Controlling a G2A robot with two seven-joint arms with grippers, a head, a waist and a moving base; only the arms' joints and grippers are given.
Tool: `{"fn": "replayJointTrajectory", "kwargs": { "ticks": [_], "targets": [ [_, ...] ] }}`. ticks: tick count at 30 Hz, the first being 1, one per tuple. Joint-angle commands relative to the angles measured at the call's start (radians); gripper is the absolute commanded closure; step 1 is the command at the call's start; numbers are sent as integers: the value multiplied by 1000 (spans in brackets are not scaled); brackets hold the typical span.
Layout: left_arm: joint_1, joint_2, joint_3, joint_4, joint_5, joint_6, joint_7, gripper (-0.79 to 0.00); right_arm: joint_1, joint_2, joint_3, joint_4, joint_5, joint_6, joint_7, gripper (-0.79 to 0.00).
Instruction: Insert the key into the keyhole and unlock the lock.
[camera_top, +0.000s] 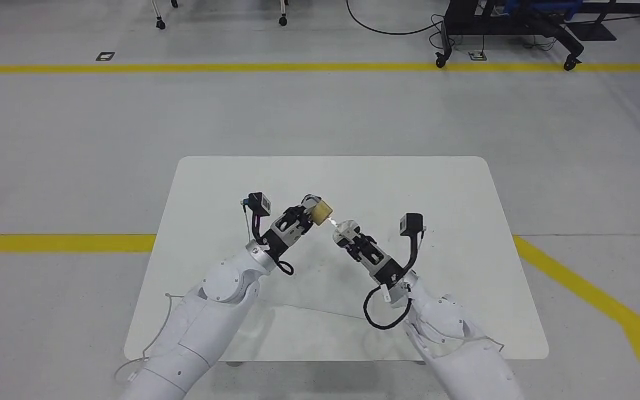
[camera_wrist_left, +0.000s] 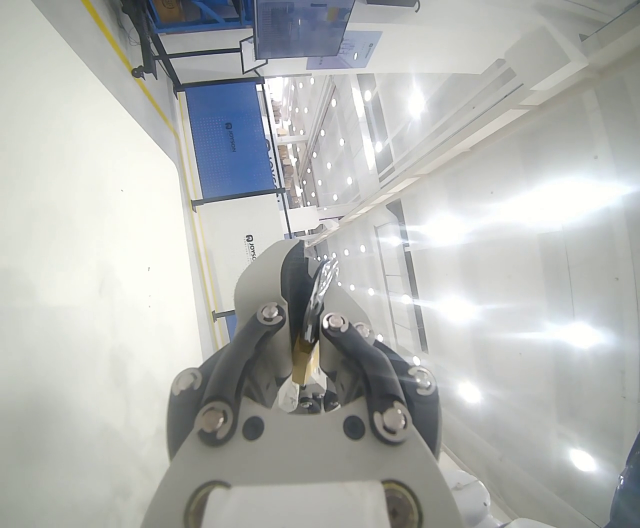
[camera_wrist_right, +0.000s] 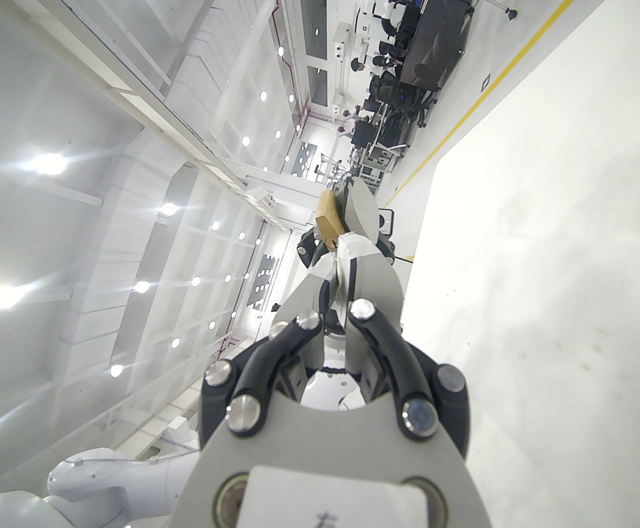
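Seen from above, over the middle of a white table, the left gripper is clamped on a brass lock. Just beside it, the right gripper pinches a key aimed at the lock. From the left wrist, the jaws are closed tight around the lock. From the right wrist, the jaws are closed on the key. Its tip touches the lock's end, but whether it sits in the keyhole cannot be told.

Lock in left pincer hangs beside key in right pincer, above table
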Motion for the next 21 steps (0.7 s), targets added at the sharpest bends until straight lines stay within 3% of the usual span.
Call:
{"fn": "replayJointTrajectory", "kwargs": {
  "ticks": [1, 21],
  "targets": [
    [0, -2, -2, 2, 5, 3, 0, 0, 0, -2, 1, 0, -3, 1, 3, 0],
    [-7, -19, -21, 17, 35, 41, -8, 0, -24, -15, 13, -6, -36, -2, 14, 0]
  ]
}}
